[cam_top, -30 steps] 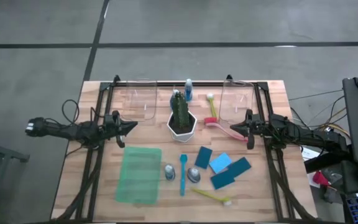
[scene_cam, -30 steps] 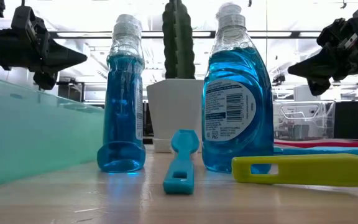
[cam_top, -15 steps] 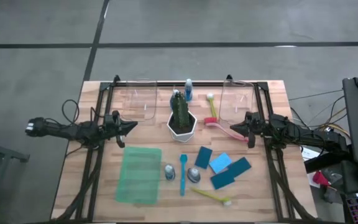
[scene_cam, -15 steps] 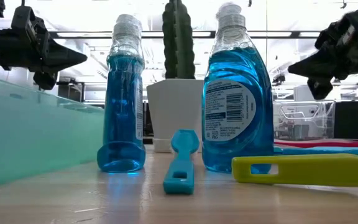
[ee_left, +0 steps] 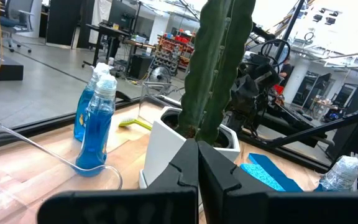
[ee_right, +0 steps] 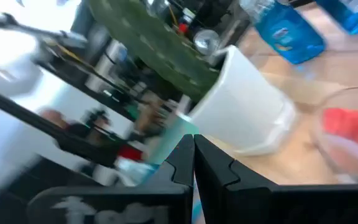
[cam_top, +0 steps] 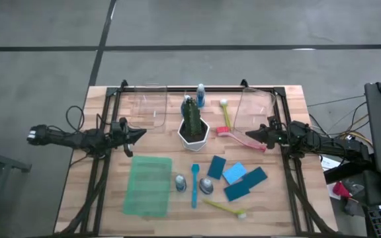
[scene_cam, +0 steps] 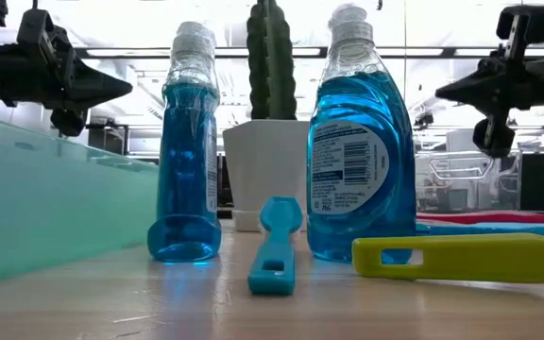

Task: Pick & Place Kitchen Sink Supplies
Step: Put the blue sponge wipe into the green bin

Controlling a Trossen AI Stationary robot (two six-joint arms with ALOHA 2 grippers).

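Two blue bottles (cam_top: 179,183) (cam_top: 206,186) stand near the table's front, with two more (cam_top: 200,96) at the back. A blue brush (cam_top: 194,185) lies between the front two, and a yellow brush (cam_top: 225,208) lies nearer the front edge. A pink brush (cam_top: 225,116) lies right of the cactus. Dark and light blue sponges (cam_top: 235,174) lie flat at right. My left gripper (cam_top: 144,133) hovers shut and level left of the cactus. My right gripper (cam_top: 247,136) hovers shut and level on the cactus's right, well above the table (scene_cam: 439,94).
A green cactus in a white pot (cam_top: 192,125) stands mid-table between the grippers. A translucent green tray (cam_top: 148,185) lies front left. Clear bins stand at the back left (cam_top: 141,106) and back right (cam_top: 255,109). The pink brush's handle ends below my right gripper.
My right gripper has rolled about its own pointing line while staying in place, still shut and level. My left gripper and the things on the table have kept still, except the clear bin at the back right, which has shifted slightly.
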